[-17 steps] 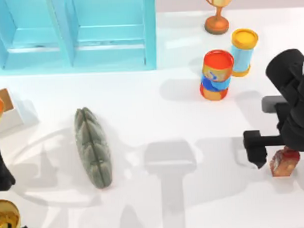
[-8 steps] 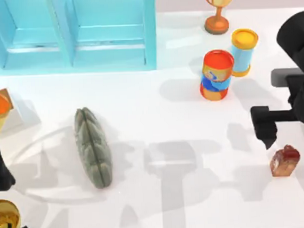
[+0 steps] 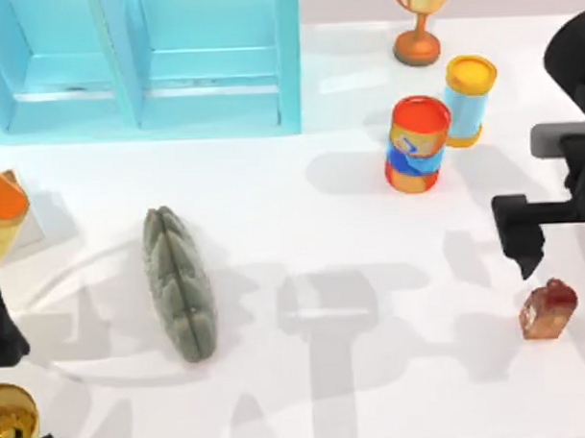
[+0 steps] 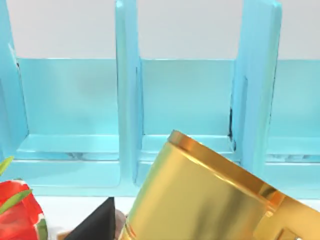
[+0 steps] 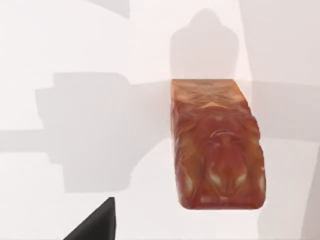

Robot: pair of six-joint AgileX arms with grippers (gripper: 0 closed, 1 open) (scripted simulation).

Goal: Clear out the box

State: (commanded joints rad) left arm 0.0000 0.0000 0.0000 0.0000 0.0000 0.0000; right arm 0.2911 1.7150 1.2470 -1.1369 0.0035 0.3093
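Small white-walled box (image 3: 24, 226) with brown inside, sat at the table's far left edge, largely hidden beneath an orange-topped object

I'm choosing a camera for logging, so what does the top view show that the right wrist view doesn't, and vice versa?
Top view adds: the big turquoise shelf unit, the grey-green ridged pod, the red-and-blue can, the right gripper apart from the reddish-brown block, and the black object at the left edge. Right wrist view adds: the carved relief on the block's upper face. Both: the block lying free on the white table.
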